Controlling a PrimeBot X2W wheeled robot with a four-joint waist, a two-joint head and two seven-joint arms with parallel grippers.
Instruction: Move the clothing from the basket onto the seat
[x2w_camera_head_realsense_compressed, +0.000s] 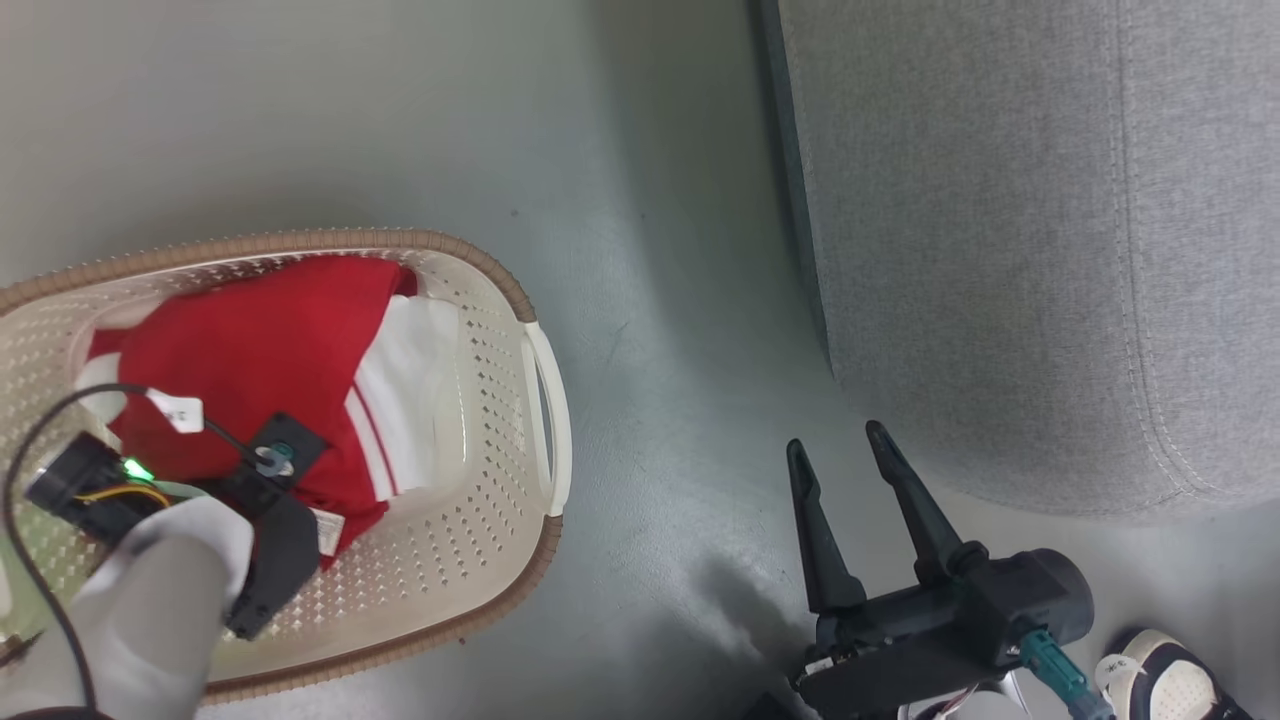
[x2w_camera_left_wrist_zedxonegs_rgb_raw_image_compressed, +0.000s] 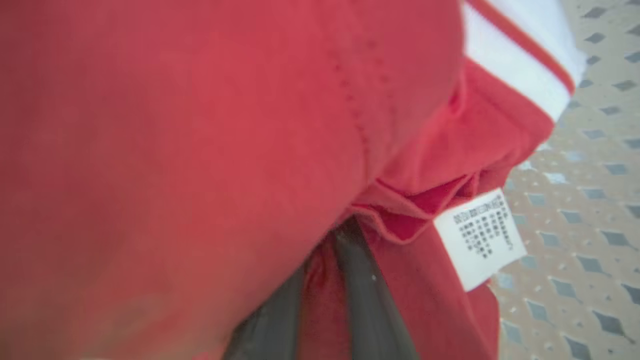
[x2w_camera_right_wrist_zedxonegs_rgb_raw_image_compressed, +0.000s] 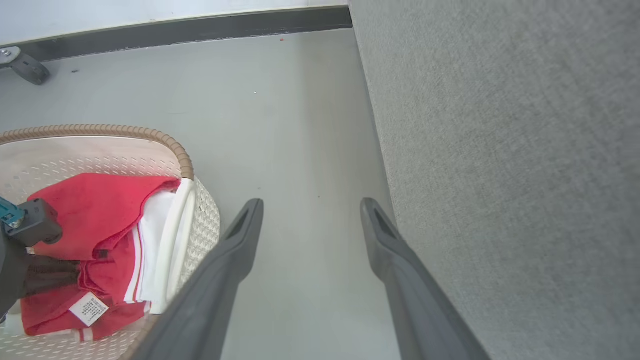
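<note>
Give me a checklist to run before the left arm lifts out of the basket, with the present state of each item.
1. Left gripper closed on the clothing: ok, red fabric is pinched between its jaws.
2. Every garment caught: cannot tell, folds hide the layers.
3. Clothing inside the basket, none draped over its rim: ok.
4. Right gripper open, holding nothing, away from the basket: ok.
5. Seat in view, right of the basket: ok.
</note>
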